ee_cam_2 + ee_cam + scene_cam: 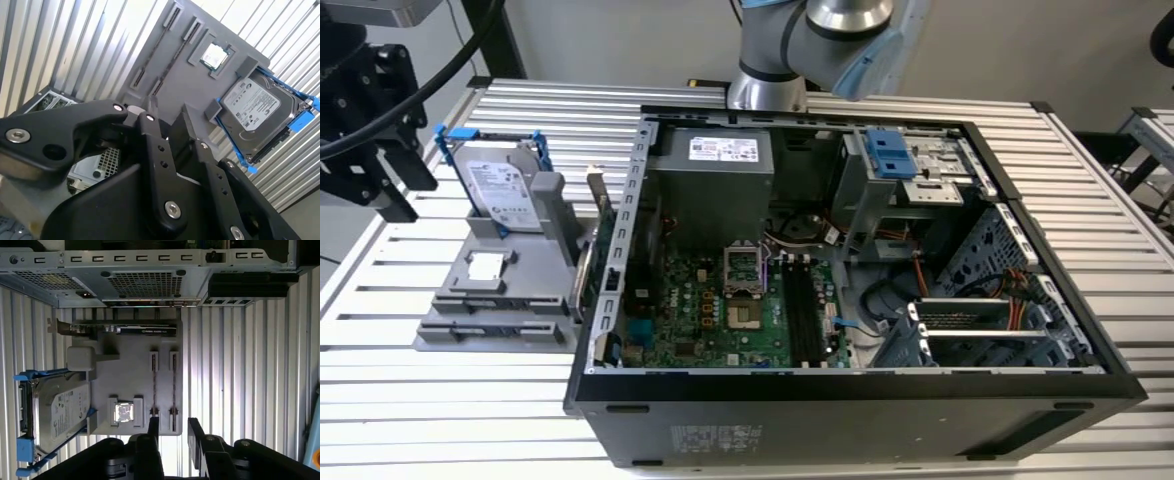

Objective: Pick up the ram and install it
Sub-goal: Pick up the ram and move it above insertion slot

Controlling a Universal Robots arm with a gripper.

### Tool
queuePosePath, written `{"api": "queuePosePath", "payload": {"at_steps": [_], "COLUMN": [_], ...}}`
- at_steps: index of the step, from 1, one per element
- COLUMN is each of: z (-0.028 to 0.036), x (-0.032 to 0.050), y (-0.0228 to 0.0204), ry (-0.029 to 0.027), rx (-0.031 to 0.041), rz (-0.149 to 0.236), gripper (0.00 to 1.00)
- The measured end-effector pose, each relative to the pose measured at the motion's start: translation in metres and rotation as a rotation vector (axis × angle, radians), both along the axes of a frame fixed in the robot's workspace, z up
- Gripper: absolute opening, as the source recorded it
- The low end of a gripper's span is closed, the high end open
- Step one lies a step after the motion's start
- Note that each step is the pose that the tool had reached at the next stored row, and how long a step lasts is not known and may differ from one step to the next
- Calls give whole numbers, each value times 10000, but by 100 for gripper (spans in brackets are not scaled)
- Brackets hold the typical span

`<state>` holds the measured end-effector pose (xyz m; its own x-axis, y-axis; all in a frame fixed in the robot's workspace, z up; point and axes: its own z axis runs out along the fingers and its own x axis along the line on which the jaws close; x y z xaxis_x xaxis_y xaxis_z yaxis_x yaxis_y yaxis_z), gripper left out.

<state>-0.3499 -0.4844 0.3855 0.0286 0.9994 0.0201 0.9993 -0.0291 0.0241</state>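
Note:
The ram shows as two thin dark strips seen edge-on, one (154, 385) beside the other (173, 385), standing in narrow holders on the grey parts tray (135, 370). The same strips (152, 47) cross the tray (200, 85) in the second wrist view. My gripper (172, 424) hovers above the tray's edge farthest from the case. It is open, with nothing between its black fingers (153, 432), and its gap lines up roughly with the right-hand strip. It appears again (168, 105) in the second wrist view. The motherboard's long black memory slots (803, 312) lie inside the open case.
On the tray sit a silver hard drive in a blue frame (55, 410), a processor chip (124, 412) and a graphics card on edge (125, 329). The open computer case (854, 390) stands to the exterior view's right of the tray. The arm's black tool head (367, 120) hangs at the upper left.

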Motion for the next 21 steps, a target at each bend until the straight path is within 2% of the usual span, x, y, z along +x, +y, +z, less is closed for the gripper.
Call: {"api": "queuePosePath", "payload": {"at_steps": [9,17,19,21], "z": [-4,-83,-106,-123], "x": [0,1,1,0], "y": [0,4,12,18], "ry": [-1,0,-2,-2], "rx": [9,46,79,164], "rz": [36,352,374,385], "gripper": [100,100,100,100]}}
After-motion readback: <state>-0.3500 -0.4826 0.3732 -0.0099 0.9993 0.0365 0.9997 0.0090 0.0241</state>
